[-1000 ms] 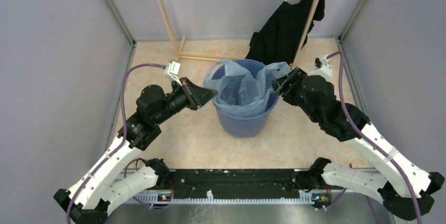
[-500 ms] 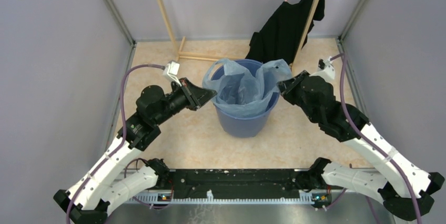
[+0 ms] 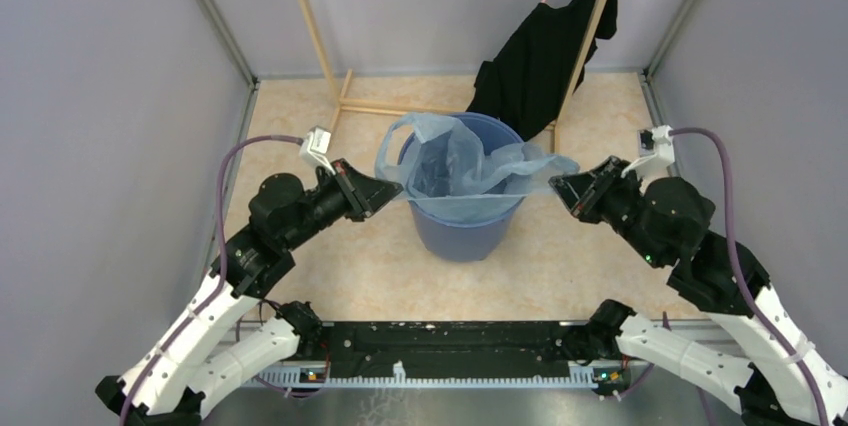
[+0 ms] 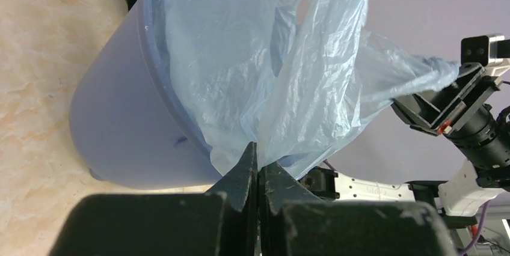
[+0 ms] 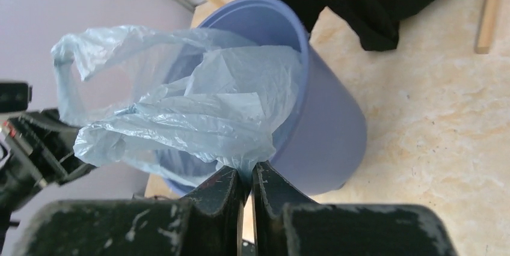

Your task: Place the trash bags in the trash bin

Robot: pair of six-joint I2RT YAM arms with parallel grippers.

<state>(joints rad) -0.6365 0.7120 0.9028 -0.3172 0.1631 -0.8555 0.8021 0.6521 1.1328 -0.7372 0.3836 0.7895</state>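
Note:
The trash bin (image 3: 465, 231) is a round blue bucket on the floor between my arms, also seen in the wrist views (image 4: 120, 130) (image 5: 328, 130). The trash bag (image 3: 470, 166), thin pale-blue film, hangs inside it with its edges pulled out over the rim to both sides. My left gripper (image 3: 398, 187) is shut on the bag's left edge (image 4: 270, 130), outside the rim. On the other side, my right gripper (image 3: 556, 186) is shut on the right edge (image 5: 240, 148), stretched well past the rim.
A black garment (image 3: 545, 46) hangs from a wooden rack (image 3: 320, 36) just behind the bin. Grey walls close in the floor on the left, right and back. The arm bases and a black rail (image 3: 450, 341) lie at the near edge.
My right gripper has closed on the bag's right edge and pulled it outward to the right, away from the bin. The left gripper has drawn back slightly left, holding its edge.

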